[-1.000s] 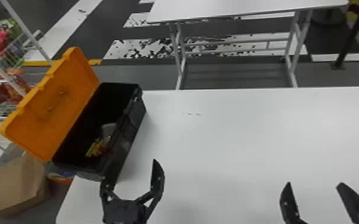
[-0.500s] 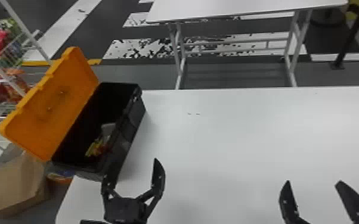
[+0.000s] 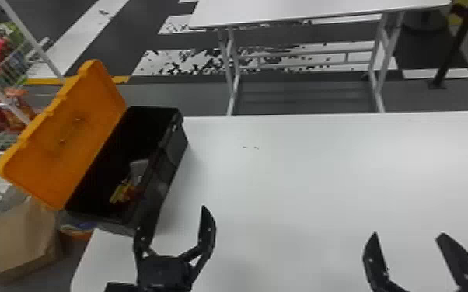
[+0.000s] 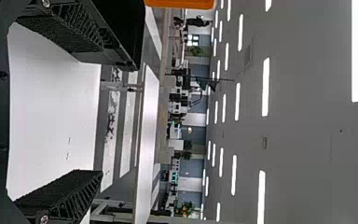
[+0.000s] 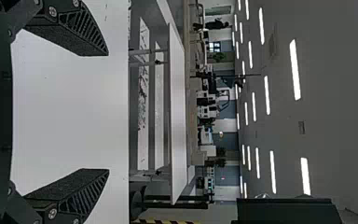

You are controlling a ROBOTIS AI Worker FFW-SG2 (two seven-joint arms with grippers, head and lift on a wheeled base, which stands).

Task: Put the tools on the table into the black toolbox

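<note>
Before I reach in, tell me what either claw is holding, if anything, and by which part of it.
Nothing is held: the left claw and the right claw are open and empty.

Min. 1 yellow-&-orange tool (image 3: 120,193); exact no. unclear. 1 grey blocky pc (image 3: 139,169) just beside tool. 1 black rectangular toolbox (image 3: 167,171) around tool, w/ 1 orange ribbed lid (image 3: 74,136) L of tool. 2 white rectangular tables: 1 under toolbox & tool (image 3: 303,186), 1 well beyond tool (image 3: 303,9). 2 black two-finger grippers, nearer side & R of tool: L gripper (image 3: 172,218), R gripper (image 3: 409,233); 4 flat fingers tot. 1 brown cardboard box (image 3: 15,240), nearer side & L of tool. 2 small dark marks (image 3: 245,147) beyond tool, to R.
</note>
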